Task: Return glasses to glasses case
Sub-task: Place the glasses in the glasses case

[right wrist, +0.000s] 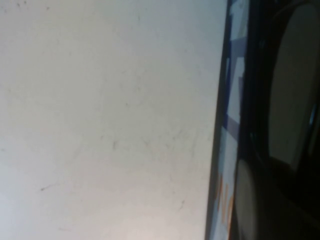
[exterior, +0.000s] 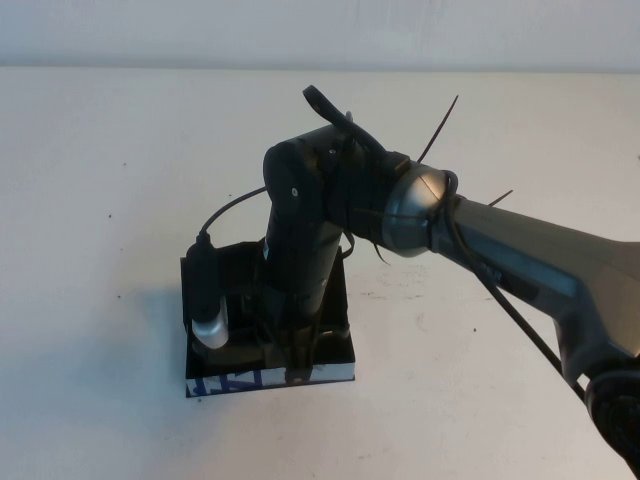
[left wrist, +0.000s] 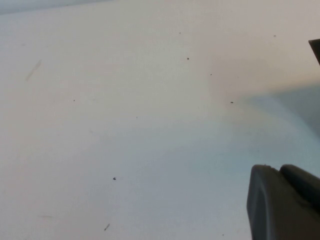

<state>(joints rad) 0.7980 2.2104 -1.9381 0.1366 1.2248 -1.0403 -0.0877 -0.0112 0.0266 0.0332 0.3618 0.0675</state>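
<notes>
The glasses case lies open on the table in the high view, with a black lid and lining and a white front side printed in blue. My right gripper reaches down into it from above, and the arm hides the inside. In the right wrist view the case's printed side runs along the table. Beyond it, inside the dark case, shows a pale reflective lens in a black frame, apparently the glasses. My left gripper is out of the high view; its wrist view shows it shut and empty over bare table.
The pale table surrounds the case on all sides. The right arm stretches from the lower right across the table to the case. A wrist camera with a cable hangs beside the right gripper over the case's left part.
</notes>
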